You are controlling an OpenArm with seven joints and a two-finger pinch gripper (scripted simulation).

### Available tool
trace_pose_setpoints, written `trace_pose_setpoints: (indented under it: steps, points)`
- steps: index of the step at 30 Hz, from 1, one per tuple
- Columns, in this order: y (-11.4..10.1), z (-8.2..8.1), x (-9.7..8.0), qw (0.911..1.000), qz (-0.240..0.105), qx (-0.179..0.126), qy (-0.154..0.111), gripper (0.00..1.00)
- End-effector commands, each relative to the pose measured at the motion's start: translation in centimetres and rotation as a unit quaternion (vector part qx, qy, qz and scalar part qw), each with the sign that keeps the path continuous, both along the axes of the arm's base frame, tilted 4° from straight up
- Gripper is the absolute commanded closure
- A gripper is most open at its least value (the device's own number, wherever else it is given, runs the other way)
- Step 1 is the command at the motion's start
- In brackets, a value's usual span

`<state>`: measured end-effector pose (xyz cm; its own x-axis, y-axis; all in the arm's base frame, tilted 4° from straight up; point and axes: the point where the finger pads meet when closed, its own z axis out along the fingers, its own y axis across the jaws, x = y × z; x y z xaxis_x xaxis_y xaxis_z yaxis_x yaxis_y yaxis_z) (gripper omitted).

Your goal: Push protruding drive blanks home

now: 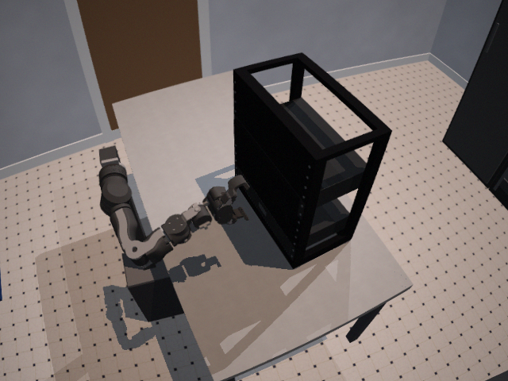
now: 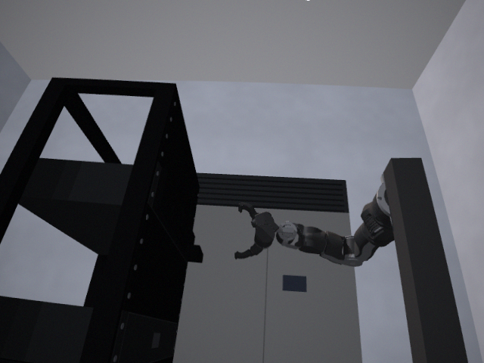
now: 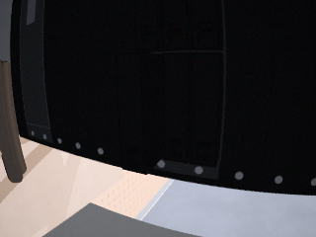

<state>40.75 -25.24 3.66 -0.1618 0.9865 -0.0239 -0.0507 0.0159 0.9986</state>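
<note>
The black rack (image 1: 305, 152) stands on the table with its dark front face toward my arm. In the low side view one drive blank (image 2: 193, 252) stands out from the rack's front (image 2: 175, 203), about level with my hand's lower finger. My gripper (image 1: 240, 201) is open and empty, close in front of the rack's lower front, fingers spread wide. In the low side view my gripper (image 2: 241, 231) is a short gap to the right of the blank that stands out. The wrist view shows only the dark front (image 3: 165, 66) with faint seams; single blanks are hard to tell there.
The rack's post holes show as a row of pale dots (image 3: 197, 172) in the wrist view. My arm's base block (image 1: 149, 290) sits at the table's left edge. A dark cabinet (image 1: 479, 102) stands at the far right of the room.
</note>
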Motion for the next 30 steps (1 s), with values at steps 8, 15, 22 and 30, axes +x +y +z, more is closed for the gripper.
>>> trace_pose_setpoints:
  steps: [8, 15, 22, 30]
  points:
    - [0.05, 0.27, -0.02, 1.0000, 0.001, -0.001, -0.002, 0.00]
    - [0.05, 0.27, -0.02, 1.0000, 0.001, -0.001, -0.002, 0.00]
    - [0.05, 0.27, -0.02, 1.0000, 0.001, -0.001, -0.002, 1.00]
    - [0.05, 0.27, -0.02, 1.0000, 0.001, -0.001, -0.002, 1.00]
